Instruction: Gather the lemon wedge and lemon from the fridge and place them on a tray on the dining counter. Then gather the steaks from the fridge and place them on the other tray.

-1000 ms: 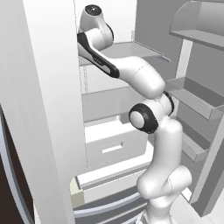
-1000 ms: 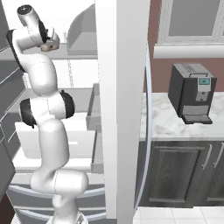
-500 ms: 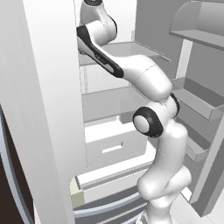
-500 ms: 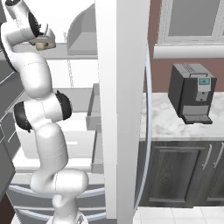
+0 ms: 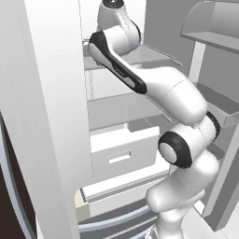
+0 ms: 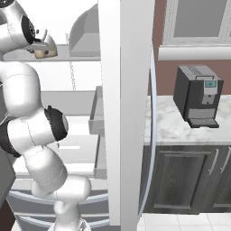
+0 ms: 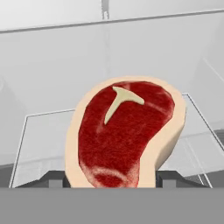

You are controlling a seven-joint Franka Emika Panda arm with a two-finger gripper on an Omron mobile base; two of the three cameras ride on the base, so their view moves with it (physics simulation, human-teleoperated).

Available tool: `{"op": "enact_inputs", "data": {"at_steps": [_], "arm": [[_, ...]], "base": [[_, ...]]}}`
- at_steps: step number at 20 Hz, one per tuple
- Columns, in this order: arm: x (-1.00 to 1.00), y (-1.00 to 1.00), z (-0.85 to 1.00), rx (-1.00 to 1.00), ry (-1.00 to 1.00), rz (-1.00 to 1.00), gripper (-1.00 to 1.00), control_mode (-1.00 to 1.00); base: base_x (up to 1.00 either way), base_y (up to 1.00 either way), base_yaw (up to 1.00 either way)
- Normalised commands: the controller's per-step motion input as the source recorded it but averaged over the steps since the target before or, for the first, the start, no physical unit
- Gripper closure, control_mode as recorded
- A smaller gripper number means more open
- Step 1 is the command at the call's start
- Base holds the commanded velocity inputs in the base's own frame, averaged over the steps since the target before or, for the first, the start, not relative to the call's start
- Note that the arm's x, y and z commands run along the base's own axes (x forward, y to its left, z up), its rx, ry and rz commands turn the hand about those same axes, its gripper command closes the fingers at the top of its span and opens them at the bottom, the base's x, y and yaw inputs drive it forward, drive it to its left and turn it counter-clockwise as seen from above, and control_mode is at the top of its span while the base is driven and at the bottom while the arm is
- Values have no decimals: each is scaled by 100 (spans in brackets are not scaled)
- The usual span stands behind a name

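Steak [image 7: 124, 133], red with a pale fat rim and a T-shaped bone, sits between the two dark fingertips in the hand view, its lower edge reaching down to them at 6 o'clock. The gripper [image 7: 113, 179] appears closed on its narrow edges, jaws spread fairly wide by the meat. In the right base view the gripper [image 6: 43, 50] shows with a brownish bit of steak [image 6: 41, 53] at about 10 o'clock, just at the upper fridge shelf [image 6: 76, 58]. A glass shelf edge [image 7: 105, 111] runs behind the meat.

My judgement is that the step is carrying the steak out of the fridge. Done well, it means keeping the clamp firm, lifting clear of the shelf and drawing straight back between the fridge walls, since the slab hangs well beyond the fingertips and could catch or pivot.
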Motion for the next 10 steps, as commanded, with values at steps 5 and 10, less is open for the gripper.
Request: {"op": "enact_inputs", "data": {"at_steps": [5,10], "arm": [[-100,-47,-11,8,-13,0,100,-100],[-100,-43,-1,8,-11,0,100,-100]], "base": [[0,0,0],[0,0,0]]}}
